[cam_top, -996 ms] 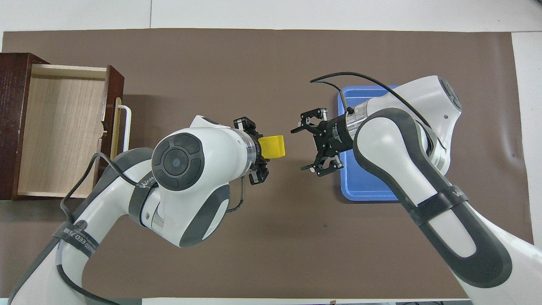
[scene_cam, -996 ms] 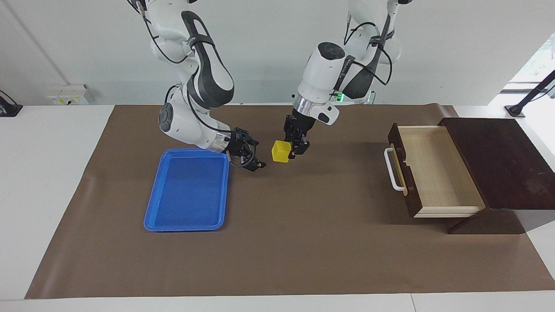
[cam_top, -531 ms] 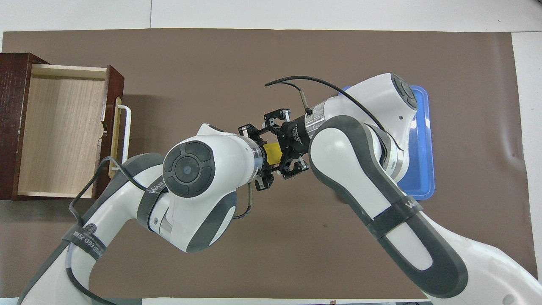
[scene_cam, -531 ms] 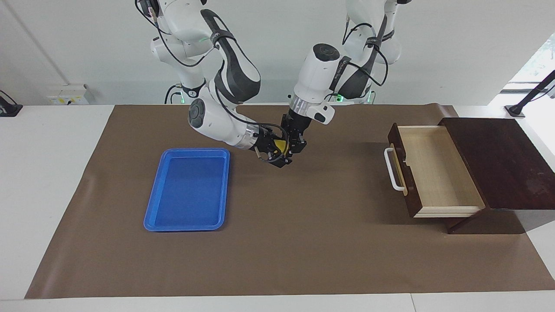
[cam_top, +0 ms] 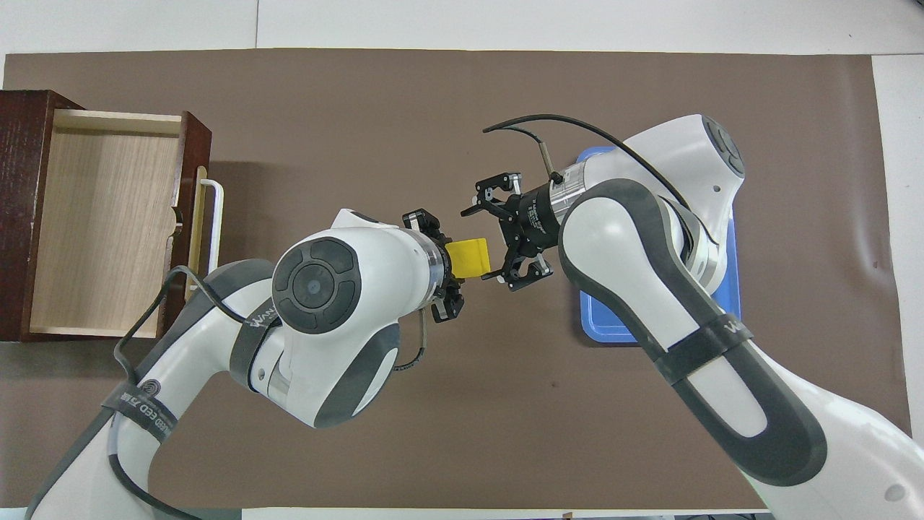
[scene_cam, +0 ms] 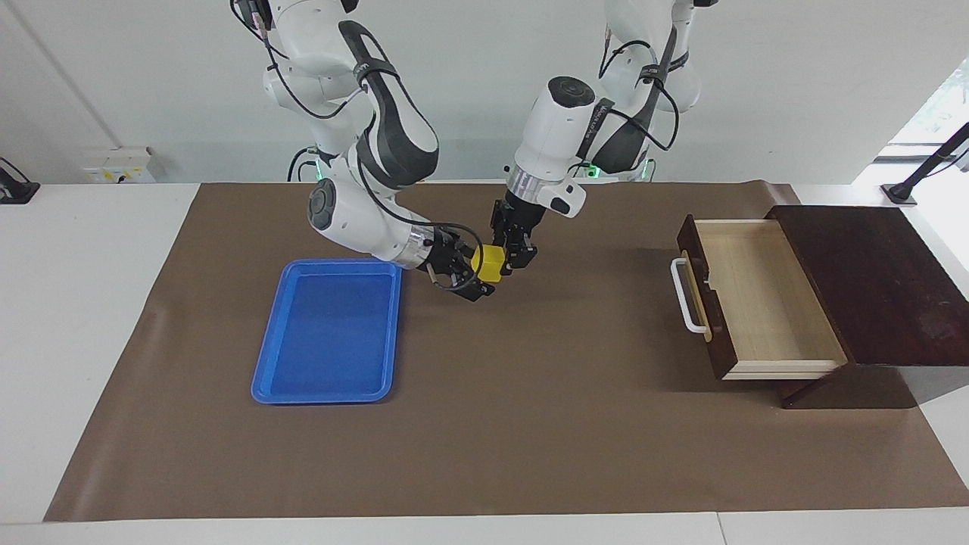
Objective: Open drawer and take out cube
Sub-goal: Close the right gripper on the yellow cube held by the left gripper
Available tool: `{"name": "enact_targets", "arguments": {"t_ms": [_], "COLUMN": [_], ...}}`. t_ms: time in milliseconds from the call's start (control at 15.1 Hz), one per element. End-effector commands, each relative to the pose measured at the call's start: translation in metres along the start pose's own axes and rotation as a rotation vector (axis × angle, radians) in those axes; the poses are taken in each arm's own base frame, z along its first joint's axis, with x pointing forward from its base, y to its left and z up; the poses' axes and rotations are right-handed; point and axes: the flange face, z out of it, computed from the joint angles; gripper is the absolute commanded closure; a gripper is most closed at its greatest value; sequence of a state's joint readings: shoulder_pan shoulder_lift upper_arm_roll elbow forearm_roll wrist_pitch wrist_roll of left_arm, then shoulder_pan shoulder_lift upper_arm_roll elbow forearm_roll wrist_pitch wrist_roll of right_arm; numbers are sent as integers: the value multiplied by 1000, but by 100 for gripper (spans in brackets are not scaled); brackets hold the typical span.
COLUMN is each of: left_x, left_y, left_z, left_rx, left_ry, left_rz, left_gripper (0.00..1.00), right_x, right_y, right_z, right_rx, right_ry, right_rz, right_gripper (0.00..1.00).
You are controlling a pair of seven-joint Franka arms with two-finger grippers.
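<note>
Brown paper covers my table (scene_cam: pixel 484 424) from end to end, with white wall at the robots' end. From my station I see the cube (scene_cam: pixel 488 266), small and bright yellow, up in the air over the bare middle of the mat, clear of any support but the grippers. My left gripper (scene_cam: pixel 515 256) points down at it from above, and its fingers are clamped on the cube's side toward the left arm. My right gripper (scene_cam: pixel 471 274) reaches in slanting downward from the right arm's end of the table, with its fingers spread wide, one on each side of the cube; I cannot tell whether they touch it. In the overhead view the cube (cam_top: pixel 468 258) sticks out from the left gripper (cam_top: pixel 449 274), with the spread fingers of the right gripper (cam_top: pixel 497 244) just around its outer end. Toward the right arm's end, a blue tray (scene_cam: pixel 265 363) lies flat on the mat, beside the grippers and partly under the right arm. Toward the left arm's end, well apart from the cube, the drawer (scene_cam: pixel 764 303) stands pulled out of its dark wooden box (scene_cam: pixel 878 280), pale inside, with the white bar handle (scene_cam: pixel 685 297) on its front.
</note>
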State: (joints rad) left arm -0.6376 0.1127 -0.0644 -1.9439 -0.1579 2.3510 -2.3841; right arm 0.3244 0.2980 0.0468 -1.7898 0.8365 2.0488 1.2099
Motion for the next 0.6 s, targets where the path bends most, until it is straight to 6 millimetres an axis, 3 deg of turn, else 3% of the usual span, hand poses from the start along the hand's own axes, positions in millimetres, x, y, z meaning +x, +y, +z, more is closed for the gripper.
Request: {"name": "enact_targets", "arguments": {"t_ms": [0, 465, 531], "left_x": [5, 9, 13], "left_y": [-3, -2, 3], "left_z": [-2, 0, -1], "left_rx": [4, 6, 3], "left_ry": [-11, -4, -1], "left_rz": [-17, -20, -22], "left_gripper": [100, 100, 100], "right_x": [-3, -2, -2], "right_y": [6, 10, 10], "right_z": [4, 9, 9], "right_rx": [-8, -18, -18], "right_ry": [11, 13, 12], "right_rz": [-19, -22, -15], "right_gripper": [0, 0, 5]}}
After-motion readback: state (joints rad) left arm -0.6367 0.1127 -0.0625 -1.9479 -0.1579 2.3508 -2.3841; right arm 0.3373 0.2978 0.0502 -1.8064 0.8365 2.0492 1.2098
